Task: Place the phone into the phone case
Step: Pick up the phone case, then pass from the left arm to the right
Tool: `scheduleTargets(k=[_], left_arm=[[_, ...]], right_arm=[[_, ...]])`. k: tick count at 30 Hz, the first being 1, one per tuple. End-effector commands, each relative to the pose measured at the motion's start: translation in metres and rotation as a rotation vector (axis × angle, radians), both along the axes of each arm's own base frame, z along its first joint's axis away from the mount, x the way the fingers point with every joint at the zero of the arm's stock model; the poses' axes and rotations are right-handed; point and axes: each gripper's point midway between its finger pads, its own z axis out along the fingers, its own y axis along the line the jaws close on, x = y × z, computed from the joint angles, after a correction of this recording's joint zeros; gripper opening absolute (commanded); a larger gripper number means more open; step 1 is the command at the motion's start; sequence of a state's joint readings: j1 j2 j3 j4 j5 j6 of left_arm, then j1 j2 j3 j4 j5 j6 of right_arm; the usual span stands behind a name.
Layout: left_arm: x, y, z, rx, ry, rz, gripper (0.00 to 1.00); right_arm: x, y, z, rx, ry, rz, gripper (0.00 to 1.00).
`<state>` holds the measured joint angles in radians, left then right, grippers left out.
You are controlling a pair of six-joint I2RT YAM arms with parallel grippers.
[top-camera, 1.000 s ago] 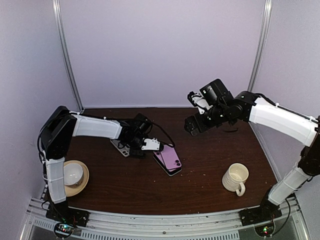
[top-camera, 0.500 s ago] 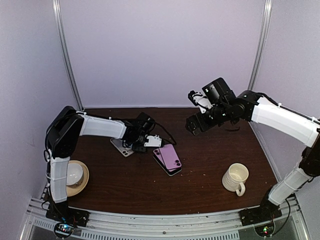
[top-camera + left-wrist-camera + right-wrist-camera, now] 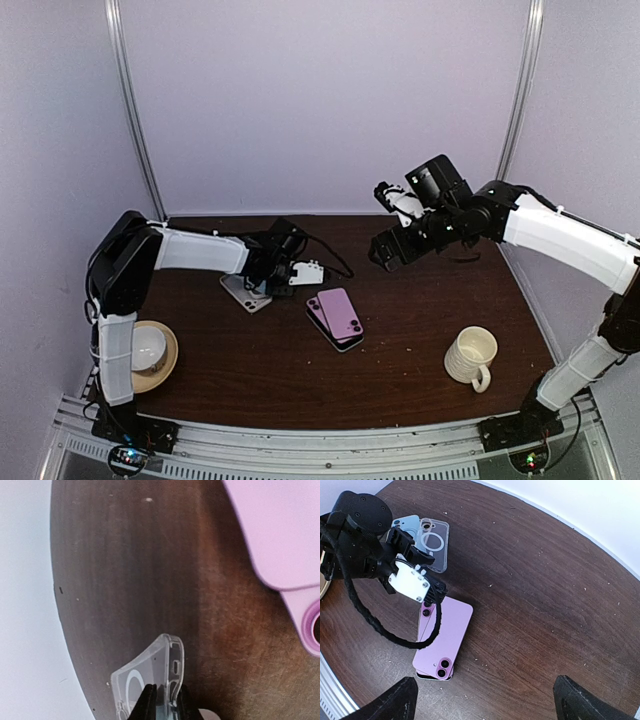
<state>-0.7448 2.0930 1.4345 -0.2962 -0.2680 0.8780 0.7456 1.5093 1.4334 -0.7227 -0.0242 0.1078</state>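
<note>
table [image 3: 420, 300]: carrying everything in play.
right gripper [image 3: 485, 695]: hanging at upper right, jaws standing wide, grasping nothing, well apart from the work.
left gripper [image 3: 165, 702]: sitting left of centre, pinching one edge of the clear case [image 3: 150, 672].
purple phone [image 3: 340, 317]: lying at centre, cameras facing up, long axis running upper left to lower right.
clear case: lying just upper-left of the phone; left arm sitting nearer both.

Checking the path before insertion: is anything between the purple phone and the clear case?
Only the left end effector, pinching the rim of the clear case; otherwise bare table separates it from the purple phone.
</note>
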Motion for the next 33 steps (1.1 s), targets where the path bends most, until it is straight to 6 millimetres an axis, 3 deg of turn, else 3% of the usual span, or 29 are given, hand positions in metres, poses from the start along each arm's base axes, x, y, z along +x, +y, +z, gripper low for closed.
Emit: scheduleTargets(k=[1, 4, 8, 11, 15, 20, 24, 28, 31, 33], left_arm=[[0.002, -0.001, 0.018, -0.077, 0.005, 0.029, 0.09], [0.004, -0.006, 0.042, -0.15, -0.025, 0.045, 0.0], [0.018, -0.009, 0.095, -0.323, -0.112, 0.128, 0.0], [0.028, -0.005, 0.154, -0.471, -0.215, 0.21, 0.0], [0.02, 0.0, 0.236, -0.68, -0.242, 0.281, 0.0], [-0.026, -0.001, 0.339, -1.063, -0.15, 0.244, 0.0], [-0.094, -0.007, 0.402, -1.356, 0.022, 0.018, 0.0], [-0.136, -0.001, 0.432, -1.511, 0.193, -0.053, 0.0], [-0.16, 0.002, 0.45, -1.656, 0.305, -0.13, 0.0], [-0.166, 0.004, 0.458, -1.714, 0.341, -0.142, 0.0]], right_arm=[[-0.006, -0.004, 0.009, 0.03, -0.002, -0.001, 1.0], [-0.007, -0.005, 0.011, 0.036, -0.003, -0.006, 0.99], [-0.008, -0.008, 0.015, 0.035, -0.009, -0.016, 1.0], [-0.009, -0.014, 0.024, 0.038, -0.031, -0.03, 0.99], [-0.012, -0.018, 0.044, 0.09, -0.078, -0.043, 1.0], [-0.014, -0.006, 0.075, 0.226, -0.126, -0.04, 1.0], [-0.026, 0.021, 0.117, 0.392, -0.238, 0.079, 0.99], [-0.047, 0.04, 0.16, 0.571, -0.342, 0.242, 1.0], [-0.053, 0.056, 0.175, 0.672, -0.348, 0.323, 1.0], [-0.057, 0.069, 0.178, 0.745, -0.32, 0.369, 1.0]])
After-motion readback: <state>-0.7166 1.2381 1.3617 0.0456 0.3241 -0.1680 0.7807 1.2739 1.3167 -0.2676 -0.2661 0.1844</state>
